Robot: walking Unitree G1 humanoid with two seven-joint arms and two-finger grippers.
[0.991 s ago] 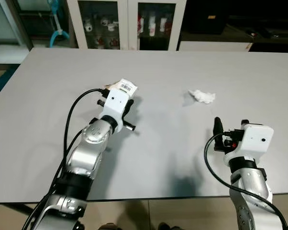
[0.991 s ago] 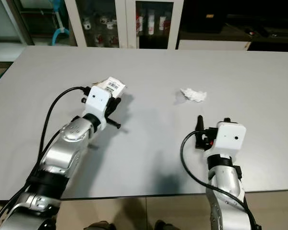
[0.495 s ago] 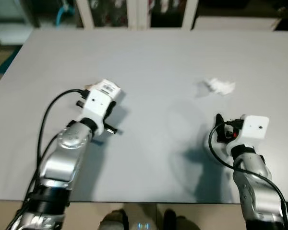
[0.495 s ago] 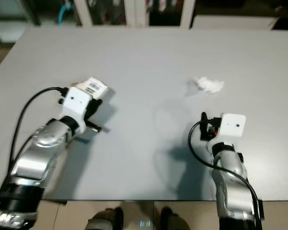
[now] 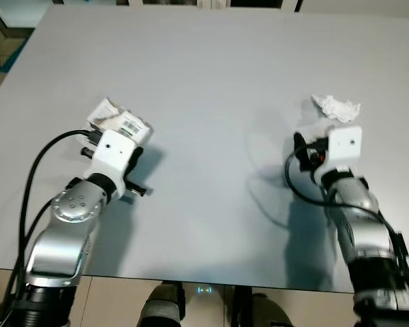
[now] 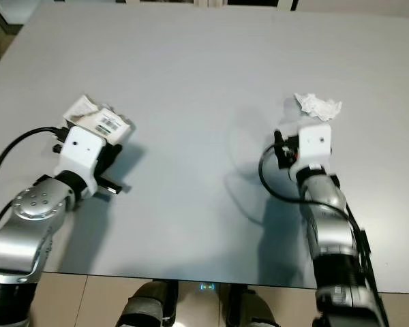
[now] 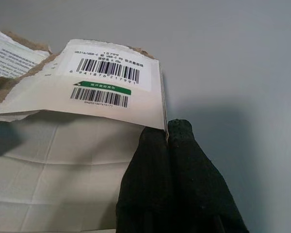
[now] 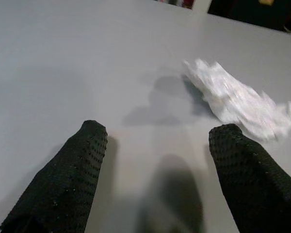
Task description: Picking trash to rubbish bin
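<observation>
A torn paper package (image 5: 116,120) with barcode labels lies on the grey table (image 5: 211,82) at the left. My left gripper (image 7: 167,129) is shut on the edge of the package (image 7: 87,97), just below its barcode sticker. A crumpled white tissue (image 5: 336,107) lies on the table at the right. My right gripper (image 8: 157,133) is open and low over the table, a short way before the tissue (image 8: 240,99), which sits ahead of the fingers and off to one side. Nothing is between the right fingers (image 8: 82,160).
The table's front edge (image 5: 191,279) runs just under my arms, with beige floor (image 5: 116,303) below it. The table's far left corner (image 5: 27,41) meets a darker floor. A black cable (image 5: 37,170) loops from the left wrist.
The camera has tilted down, so the cabinets have left the picture. My right gripper has reached forward and stands nearer the tissue. The left gripper still holds the package.
</observation>
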